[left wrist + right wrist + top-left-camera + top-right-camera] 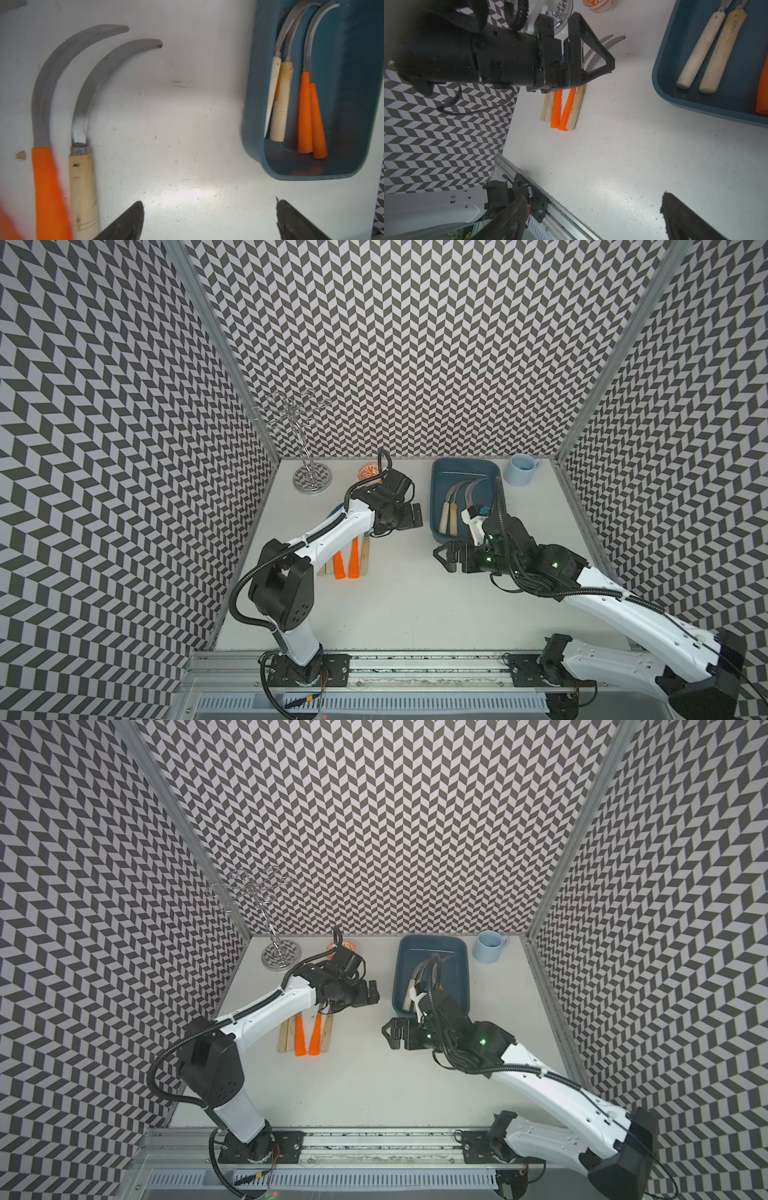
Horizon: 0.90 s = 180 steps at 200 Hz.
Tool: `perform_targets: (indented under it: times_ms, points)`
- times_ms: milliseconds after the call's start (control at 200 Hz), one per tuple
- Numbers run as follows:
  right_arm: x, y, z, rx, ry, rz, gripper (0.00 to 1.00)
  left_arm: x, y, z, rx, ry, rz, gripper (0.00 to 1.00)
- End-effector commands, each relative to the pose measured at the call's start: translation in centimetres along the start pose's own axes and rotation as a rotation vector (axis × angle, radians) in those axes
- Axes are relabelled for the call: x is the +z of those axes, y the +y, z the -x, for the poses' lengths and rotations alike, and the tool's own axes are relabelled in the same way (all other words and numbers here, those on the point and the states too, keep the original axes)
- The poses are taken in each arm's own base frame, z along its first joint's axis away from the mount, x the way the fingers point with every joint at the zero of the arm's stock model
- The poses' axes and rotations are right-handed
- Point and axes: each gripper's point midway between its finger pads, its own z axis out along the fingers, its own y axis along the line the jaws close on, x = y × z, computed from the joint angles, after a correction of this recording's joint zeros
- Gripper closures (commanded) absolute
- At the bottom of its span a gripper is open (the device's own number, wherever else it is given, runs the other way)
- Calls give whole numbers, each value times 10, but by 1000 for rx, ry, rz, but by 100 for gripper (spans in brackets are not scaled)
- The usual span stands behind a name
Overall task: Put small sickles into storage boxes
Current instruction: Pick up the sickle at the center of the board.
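Nearest, along the table's near edge: ribbed aluminium rail with both arm bases bolted on; beyond it, smooth white tabletop, faintly scuffed. Far left, chrome wire stand on a round mirrored foot. Just right of it, small orange-patterned bowl, partly hidden behind the left arm. Left of centre, five small sickles in a tight row on the table, tapered handles pointing near: three of pale wood, two of bright orange plastic. Covered by the arm in both top views, but plain in the left wrist view: two curved grey steel blades. Next, left gripper, matte black, jaws spread wide and empty, above bare table between that row and the tray. Right of centre at the far edge, storage box: shallow dark teal plastic, rectangular, rounded corners. Inside, toward its left wall, more sickles, two pale wooden handles side by side, two orange ones beside them in the left wrist view. Just near of the box's near left corner, right gripper, likewise wide and holding nothing. Far right, smooth light blue mug, beside the box but apart.
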Motion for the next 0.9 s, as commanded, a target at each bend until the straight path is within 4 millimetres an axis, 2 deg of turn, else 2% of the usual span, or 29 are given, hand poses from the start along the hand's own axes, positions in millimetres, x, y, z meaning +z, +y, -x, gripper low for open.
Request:
perform_targets:
  times_ms: [0, 240, 506, 696, 896]
  points:
    - [8, 12, 2, 30, -46, 23, 0, -5, 18, -3, 11, -29, 33, 0]
    - [20, 30, -20, 21, -9, 40, 0, 0, 59, -29, -9, 4, 135, 1]
    - [29, 38, -37, 30, 33, 51, 0, 7, 97, -41, -52, 2, 200, 16]
    - [32, 40, -38, 25, 43, 48, 0, 21, 108, -45, -54, 23, 193, 29]
    - [34, 39, -35, 3, 42, 23, 0, 35, 117, -47, -55, 42, 207, 31]
